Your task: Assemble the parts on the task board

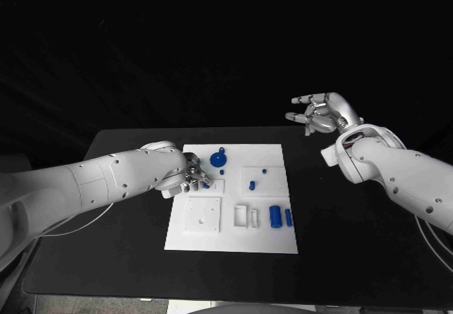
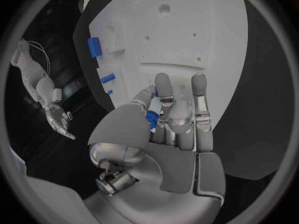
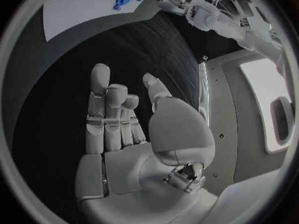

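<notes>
The white task board [image 1: 236, 239] lies mid-table. My left hand [image 1: 192, 174] rests over its left upper part, and a small blue part [image 2: 151, 118] is pinched between its thumb and fingers [image 2: 165, 92]. On the board I see a round blue knobbed part [image 1: 218, 159], a short blue peg [image 1: 252, 185], a blue cylinder [image 1: 275, 216] and a thinner blue piece [image 1: 289, 218]. My right hand [image 1: 321, 112] hovers high past the board's far right corner, fingers half curled, palm [image 3: 131, 129] bare.
Two white blocks [image 1: 241, 214] stand next to the blue cylinder, and a square white plate [image 1: 203, 214] lies at the board's near left. Black table [image 1: 349, 261] surrounds the board, with wide room on its right side.
</notes>
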`<action>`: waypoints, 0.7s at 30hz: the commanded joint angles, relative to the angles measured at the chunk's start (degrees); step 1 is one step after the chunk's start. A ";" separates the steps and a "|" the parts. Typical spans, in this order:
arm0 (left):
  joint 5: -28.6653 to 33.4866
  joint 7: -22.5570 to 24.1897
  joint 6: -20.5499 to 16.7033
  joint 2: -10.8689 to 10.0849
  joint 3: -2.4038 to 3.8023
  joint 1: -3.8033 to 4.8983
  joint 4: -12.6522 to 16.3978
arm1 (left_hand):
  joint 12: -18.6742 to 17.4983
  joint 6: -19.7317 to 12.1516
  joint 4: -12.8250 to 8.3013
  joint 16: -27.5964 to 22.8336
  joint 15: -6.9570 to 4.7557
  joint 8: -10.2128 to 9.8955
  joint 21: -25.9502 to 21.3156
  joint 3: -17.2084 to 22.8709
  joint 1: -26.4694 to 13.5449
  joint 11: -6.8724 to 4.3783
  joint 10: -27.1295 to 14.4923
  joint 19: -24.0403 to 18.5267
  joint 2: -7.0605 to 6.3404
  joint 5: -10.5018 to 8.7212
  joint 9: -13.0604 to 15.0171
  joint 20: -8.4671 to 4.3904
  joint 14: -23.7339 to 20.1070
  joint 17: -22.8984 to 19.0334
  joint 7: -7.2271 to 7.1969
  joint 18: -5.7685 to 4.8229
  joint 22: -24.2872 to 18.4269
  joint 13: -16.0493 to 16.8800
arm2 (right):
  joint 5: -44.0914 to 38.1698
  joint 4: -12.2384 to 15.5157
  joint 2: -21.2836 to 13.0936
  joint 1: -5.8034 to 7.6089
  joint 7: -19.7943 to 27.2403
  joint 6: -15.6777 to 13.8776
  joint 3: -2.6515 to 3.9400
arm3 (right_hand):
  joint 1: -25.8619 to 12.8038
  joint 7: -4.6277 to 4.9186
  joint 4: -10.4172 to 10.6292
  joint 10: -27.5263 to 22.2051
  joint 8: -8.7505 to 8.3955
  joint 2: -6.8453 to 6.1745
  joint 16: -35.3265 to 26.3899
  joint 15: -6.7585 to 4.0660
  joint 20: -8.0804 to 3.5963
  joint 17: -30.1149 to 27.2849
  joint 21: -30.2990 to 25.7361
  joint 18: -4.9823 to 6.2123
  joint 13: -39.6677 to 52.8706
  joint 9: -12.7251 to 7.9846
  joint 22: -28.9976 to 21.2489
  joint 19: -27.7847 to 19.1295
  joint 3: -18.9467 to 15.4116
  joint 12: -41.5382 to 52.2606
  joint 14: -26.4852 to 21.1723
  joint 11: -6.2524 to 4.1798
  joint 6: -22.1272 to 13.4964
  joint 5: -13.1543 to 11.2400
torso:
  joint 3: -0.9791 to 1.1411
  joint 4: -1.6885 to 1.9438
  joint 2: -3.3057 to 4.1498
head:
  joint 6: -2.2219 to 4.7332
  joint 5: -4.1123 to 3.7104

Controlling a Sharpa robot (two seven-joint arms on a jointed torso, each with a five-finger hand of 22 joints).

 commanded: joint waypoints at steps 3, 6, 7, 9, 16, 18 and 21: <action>-0.32 -0.17 2.05 0.28 -0.08 -0.17 0.01 | -0.50 14.48 1.78 -0.48 0.10 0.08 -0.56 -2.94 -0.58 -0.06 2.60 0.18 -1.52 -5.85 22.23 0.25 -0.14 -0.93 -7.60 1.04 0.76 -0.32 | 0.24 -0.02 0.09 -0.01 0.49 0.64 0.03 | -0.70 0.01 -0.25 -0.11 0.04 -0.04 -0.25 -0.09 -0.19 0.08 0.34 0.54 -0.11 0.07 -0.21 2.25 0.07 0.18 0.34 -0.14 0.29 0.34 | -0.07 0.04 0.01 | -0.04 -0.13; -0.47 -0.28 1.97 0.30 -0.08 -0.17 -0.04 | -0.63 14.40 3.38 -0.64 0.07 0.09 -0.88 -4.96 -0.27 -0.07 2.60 0.33 -2.50 -7.63 22.12 0.09 -0.19 -1.32 -7.62 0.86 0.78 -0.48 | 0.26 -0.04 0.09 -0.01 0.51 0.64 0.03 | -0.70 0.01 -0.25 -0.11 0.04 -0.04 -0.25 -0.09 -0.19 0.08 0.34 0.54 -0.11 0.07 -0.21 2.25 0.07 0.18 0.34 -0.14 0.29 0.34 | -0.08 0.03 0.00 | -0.02 -0.16; -0.52 -0.30 1.96 0.30 -0.08 -0.17 -0.06 | -0.63 14.39 3.44 -0.64 0.08 0.09 -0.89 -5.02 -0.24 -0.07 2.60 0.35 -2.52 -7.66 22.11 0.07 -0.19 -1.33 -7.63 0.85 0.78 -0.48 | 0.27 -0.05 0.09 -0.01 0.51 0.63 0.03 | -0.70 0.01 -0.25 -0.11 0.04 -0.04 -0.25 -0.09 -0.19 0.08 0.34 0.54 -0.11 0.07 -0.21 2.25 0.07 0.18 0.34 -0.14 0.29 0.34 | -0.07 0.03 -0.01 | -0.03 -0.16; -0.65 -0.35 1.92 0.29 -0.08 -0.17 -0.09 | -0.74 14.43 4.47 -0.72 0.07 0.11 -1.09 -6.38 -0.98 -0.06 2.60 0.31 -3.71 -10.18 22.09 -0.03 -0.31 -1.53 -7.61 0.70 0.79 -0.60 | 0.28 -0.06 0.08 -0.01 0.53 0.63 0.03 | -0.70 0.01 -0.25 -0.11 0.04 -0.04 -0.25 -0.09 -0.19 0.08 0.34 0.54 -0.11 0.07 -0.21 2.25 0.07 0.18 0.34 -0.14 0.29 0.34 | -0.05 0.02 -0.03 | -0.03 -0.18; -0.88 -0.42 1.64 0.23 -0.08 -0.17 -0.21 | -0.83 14.55 7.29 -0.80 0.04 0.11 -1.51 -6.55 -0.98 -0.06 2.61 0.40 -6.37 -13.25 22.05 -0.48 -0.45 -1.80 -7.59 0.16 0.86 -0.90 | 0.32 -0.08 0.07 -0.02 0.51 0.71 0.03 | -0.84 0.00 -0.12 0.26 0.05 -0.06 -0.08 -0.15 -0.26 0.21 0.72 0.59 0.13 0.07 -0.24 2.36 -0.11 0.53 0.62 -0.18 0.15 0.43 | -0.06 0.04 0.01 | 0.06 -0.29; -0.91 -0.43 1.46 0.18 -0.07 -0.17 -0.25 | -0.85 14.57 8.44 -0.84 0.01 0.10 -1.63 -5.79 -0.90 -0.07 2.62 0.45 -7.32 -13.79 22.06 -0.54 -0.45 -1.90 -7.58 0.07 0.90 -0.99 | 0.33 -0.09 0.07 -0.02 0.52 0.69 0.03 | -0.93 0.00 -0.06 0.20 0.04 -0.09 -0.10 -0.13 -0.24 0.23 0.79 0.58 0.07 0.07 -0.24 2.29 -0.19 0.45 0.57 -0.16 0.08 0.43 | -0.07 0.04 0.01 | 0.08 -0.31; -1.01 -0.38 1.15 -0.02 -0.05 -0.17 -0.24 | -0.91 14.60 9.55 -0.94 0.00 0.11 -1.71 -4.98 -0.92 -0.06 2.62 0.48 -8.33 -14.38 22.05 -0.58 -0.50 -2.05 -7.59 0.03 0.92 -1.09 | 0.35 -0.12 0.09 -0.04 0.55 0.64 0.03 | -0.96 0.01 0.00 0.16 0.03 -0.08 -0.13 -0.13 -0.23 0.23 0.81 0.58 0.03 0.06 -0.26 2.27 -0.25 0.40 0.55 -0.15 0.01 0.44 | -0.09 0.01 0.01 | 0.09 -0.34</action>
